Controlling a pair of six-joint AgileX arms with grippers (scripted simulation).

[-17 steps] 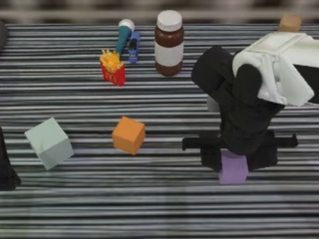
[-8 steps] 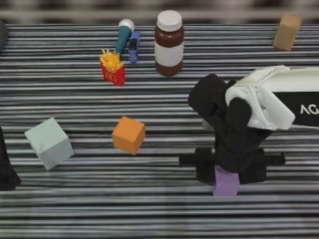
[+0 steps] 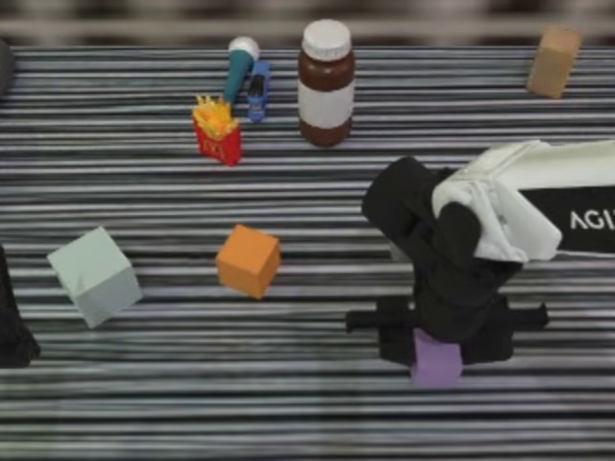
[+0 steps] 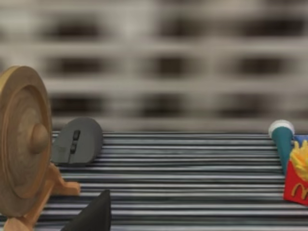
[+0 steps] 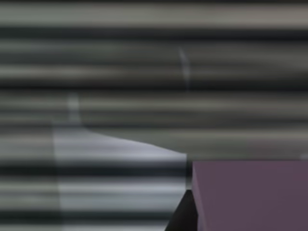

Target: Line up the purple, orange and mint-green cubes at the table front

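Barely shifted since half a second ago, right gripper (image 3: 437, 348) stays clamped on the purple cube (image 3: 436, 365), which pokes out just below it over the bench (image 3: 288, 413).

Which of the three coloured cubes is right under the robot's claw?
The purple cube, beneath the right gripper; the orange cube and mint-green cube sit apart.

The largest cube (image 3: 94, 275) lies left of the middle cube (image 3: 248, 260), the smallest cube (image 3: 437, 364) front right.
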